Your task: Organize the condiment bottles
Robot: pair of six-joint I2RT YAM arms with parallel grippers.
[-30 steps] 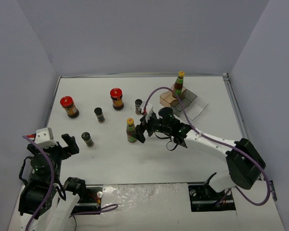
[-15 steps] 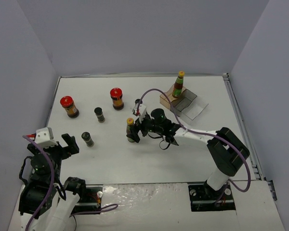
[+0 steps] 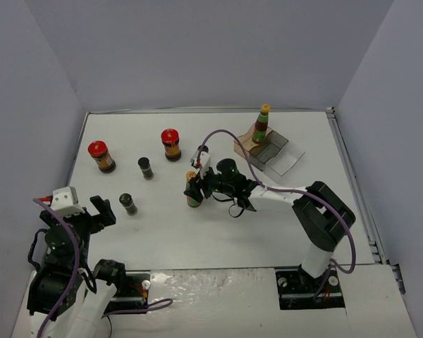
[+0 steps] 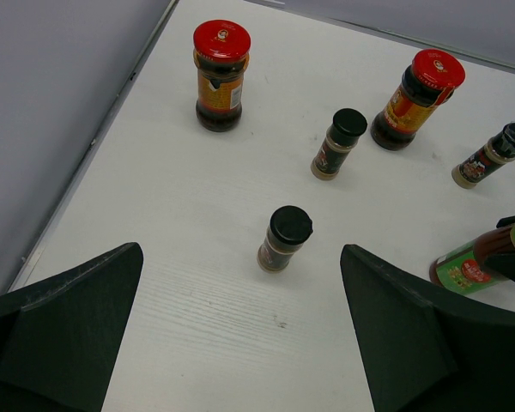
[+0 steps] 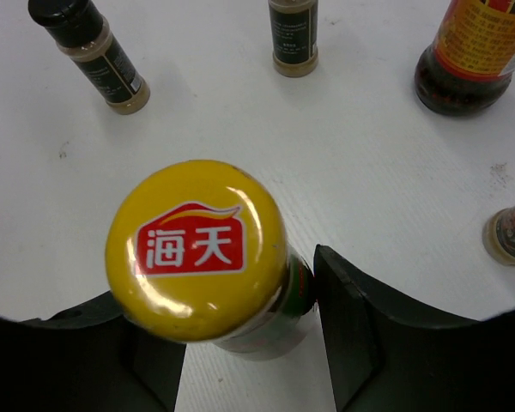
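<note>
A slim yellow-capped bottle [image 3: 192, 189] [image 5: 196, 249] stands upright mid-table, and my right gripper [image 3: 196, 190] [image 5: 240, 322] is closing on its body, one finger to each side. The other yellow-capped bottle [image 3: 261, 123] stands at the back of the clear tray [image 3: 285, 158]. Two red-lidded jars [image 3: 101, 156] [image 3: 171, 144] and two dark shakers [image 3: 146, 167] [image 3: 129, 204] stand to the left. A third shaker [image 5: 511, 232] [image 4: 489, 156] stands just beyond the mid-table bottle. My left gripper [image 3: 102, 211] [image 4: 240, 251] hangs open near the front left, holding nothing.
A brown block [image 3: 247, 145] lies at the tray's left end. Grey walls close in the table on three sides. The right arm's cable [image 3: 225, 134] loops above the table behind the gripper.
My right gripper slid left until its fingers stood around the yellow-capped bottle, then began to close on it. The left arm has not moved.
</note>
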